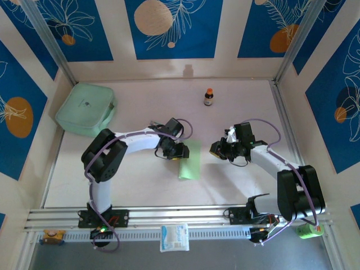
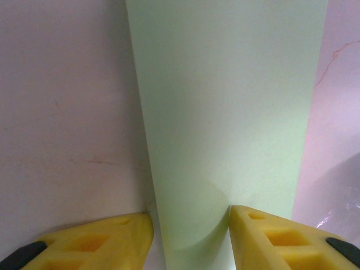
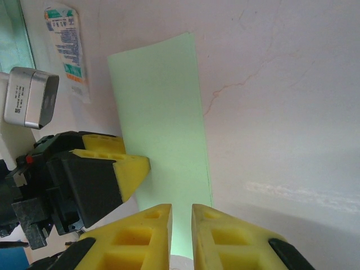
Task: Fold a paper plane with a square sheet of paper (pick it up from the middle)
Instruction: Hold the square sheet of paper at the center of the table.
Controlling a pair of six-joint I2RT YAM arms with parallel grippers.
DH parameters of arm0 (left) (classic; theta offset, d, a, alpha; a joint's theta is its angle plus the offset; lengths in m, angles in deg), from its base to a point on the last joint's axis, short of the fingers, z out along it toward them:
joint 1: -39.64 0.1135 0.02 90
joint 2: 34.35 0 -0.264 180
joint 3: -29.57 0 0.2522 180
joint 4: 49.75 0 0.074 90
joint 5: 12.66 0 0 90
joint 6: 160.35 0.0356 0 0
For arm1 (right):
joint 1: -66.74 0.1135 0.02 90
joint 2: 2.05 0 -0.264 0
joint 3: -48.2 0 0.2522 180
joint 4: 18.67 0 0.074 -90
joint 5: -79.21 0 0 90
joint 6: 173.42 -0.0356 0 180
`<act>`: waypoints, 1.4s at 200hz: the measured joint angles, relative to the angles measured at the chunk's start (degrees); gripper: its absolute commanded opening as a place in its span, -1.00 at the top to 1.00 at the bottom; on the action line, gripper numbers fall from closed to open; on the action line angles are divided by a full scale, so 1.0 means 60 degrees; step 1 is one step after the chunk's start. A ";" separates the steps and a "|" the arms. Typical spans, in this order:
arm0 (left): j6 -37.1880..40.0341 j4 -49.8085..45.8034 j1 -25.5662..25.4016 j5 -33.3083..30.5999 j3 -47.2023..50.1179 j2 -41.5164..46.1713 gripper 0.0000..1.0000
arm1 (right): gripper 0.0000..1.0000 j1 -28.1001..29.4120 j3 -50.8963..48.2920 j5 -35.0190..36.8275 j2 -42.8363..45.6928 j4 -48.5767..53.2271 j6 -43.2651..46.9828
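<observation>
Now the square sheet of paper [image 1: 191, 160] lies as a narrow folded strip between the arms. The left gripper [image 2: 190, 219] stands half-open astride its left long edge, gripping nothing I can see. The right gripper [image 3: 181, 209] is nearly closed and empty. Best to press along the crease evenly and keep the edges aligned.

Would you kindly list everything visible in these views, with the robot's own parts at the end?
table: one, pale pinkish-white, under everything.
paper: one, pale lime-green, narrow strip lying flat at the centre.
box: one, mint-green, far left corner.
bottle: one, dark with an orange cap, upright at far centre.
packets: two, white with blue print, one on the near rail, centre, one on the table beyond the left end effector.
green object: one, bright green, near right corner; too small to identify.
left arm, right arm: two, white and black.
left end effector: one, yellow fingers, jaws apart astride the paper's left long edge.
right end effector: one, yellow fingers, jaws nearly closed, right of the paper.
</observation>
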 measured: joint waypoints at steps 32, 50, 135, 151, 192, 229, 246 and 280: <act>0.0066 -0.0117 -0.0069 -0.0168 -0.0098 -0.0036 0.04 | 0.65 0.0007 0.0000 0.0000 -0.0058 -0.0004 0.0000; 0.0066 -0.0157 -0.0087 -0.0193 -0.0124 -0.0036 0.04 | 0.65 0.0018 0.0000 0.0000 -0.0058 -0.0004 0.0000; 0.0062 -0.0226 -0.0095 -0.0222 -0.0168 -0.0055 0.04 | 0.65 0.0025 -0.0004 -0.0036 -0.0204 -0.0073 0.0000; 0.0062 -0.0226 -0.0095 -0.0222 -0.0168 -0.0058 0.04 | 0.65 0.0044 0.0000 -0.0036 -0.0237 -0.0073 0.0000; 0.0062 -0.0222 -0.0095 -0.0222 -0.0168 -0.0062 0.06 | 0.65 0.0080 0.0000 -0.0069 -0.0240 -0.0146 0.0000; 0.0058 -0.0240 -0.0095 -0.0266 -0.0168 -0.0080 0.09 | 0.65 0.0106 0.0000 -0.0073 -0.0310 -0.0160 0.0000; 0.0055 -0.0244 -0.0095 -0.0288 -0.0168 -0.0084 0.09 | 0.65 0.0131 -0.0004 -0.0073 -0.0310 -0.0182 -0.0004; 0.0040 -0.0240 -0.0095 -0.0288 -0.0168 -0.0084 0.07 | 0.65 0.0149 0.0000 -0.0076 -0.0310 -0.0182 -0.0004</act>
